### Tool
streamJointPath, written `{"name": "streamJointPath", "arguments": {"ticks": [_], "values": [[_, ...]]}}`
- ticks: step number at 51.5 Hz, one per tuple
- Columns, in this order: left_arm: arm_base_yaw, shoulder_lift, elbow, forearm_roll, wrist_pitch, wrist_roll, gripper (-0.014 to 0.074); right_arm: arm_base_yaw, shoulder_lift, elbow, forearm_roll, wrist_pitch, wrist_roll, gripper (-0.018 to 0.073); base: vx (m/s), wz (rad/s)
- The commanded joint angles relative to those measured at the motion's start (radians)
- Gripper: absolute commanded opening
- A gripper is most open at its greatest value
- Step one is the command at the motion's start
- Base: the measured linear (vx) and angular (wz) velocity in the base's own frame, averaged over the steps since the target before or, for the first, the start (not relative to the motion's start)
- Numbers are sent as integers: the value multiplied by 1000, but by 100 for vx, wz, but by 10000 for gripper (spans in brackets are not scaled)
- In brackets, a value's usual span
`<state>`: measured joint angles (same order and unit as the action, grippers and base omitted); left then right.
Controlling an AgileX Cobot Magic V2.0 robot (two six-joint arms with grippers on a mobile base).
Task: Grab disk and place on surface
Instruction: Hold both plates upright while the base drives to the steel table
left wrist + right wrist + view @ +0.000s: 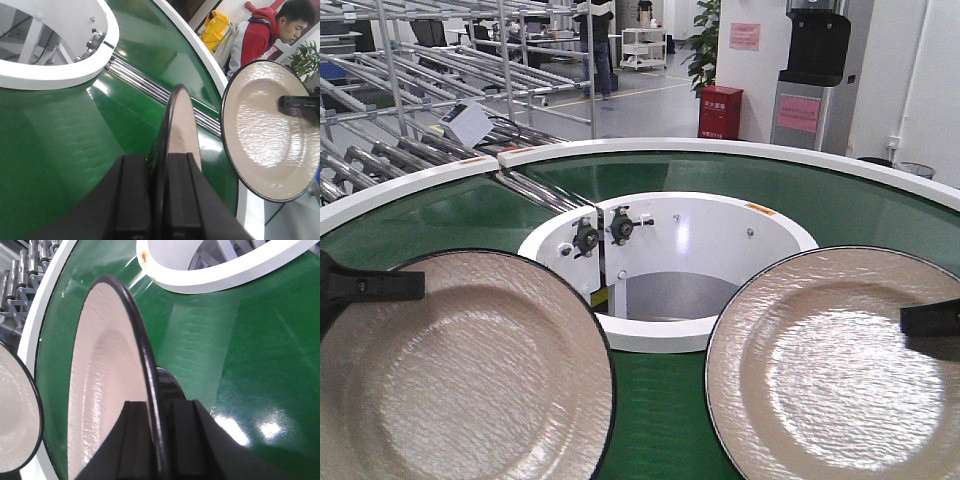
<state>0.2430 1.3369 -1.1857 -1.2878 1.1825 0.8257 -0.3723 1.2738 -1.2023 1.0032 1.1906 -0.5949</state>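
Note:
Two cream disks with black rims are held up above the green ring belt (655, 420). The left disk (450, 370) is pinched at its upper left rim by my left gripper (370, 285). In the left wrist view this disk (182, 117) is edge-on, with my left gripper (159, 162) shut on its rim. The right disk (840, 360) is held at its right rim by my right gripper (930, 318). In the right wrist view my right gripper (159, 407) is shut on this disk (105, 380). The dark grey tabletop with tape lines is out of view.
A white inner ring (670, 335) with bolts walls the belt's central hole. Metal roller racks (420, 90) stand behind on the left, a red box (720, 110) at the back. A person in a red jacket (257, 37) stands beyond the belt's outer white rim (200, 50).

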Motion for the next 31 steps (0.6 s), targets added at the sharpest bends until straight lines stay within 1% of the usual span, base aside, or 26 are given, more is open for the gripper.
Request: {"name": "streamJointPath", "arguments": {"ticks": [1,31], "values": [[-5,-48,-26,-137,-25,-18,-2,0,-58,-28,98,-30,18,-9,0,0],[-5,-52,-26,-134,-22,-19,-1,0,-79,-28,100,-32,14,-9,0,0]]}}
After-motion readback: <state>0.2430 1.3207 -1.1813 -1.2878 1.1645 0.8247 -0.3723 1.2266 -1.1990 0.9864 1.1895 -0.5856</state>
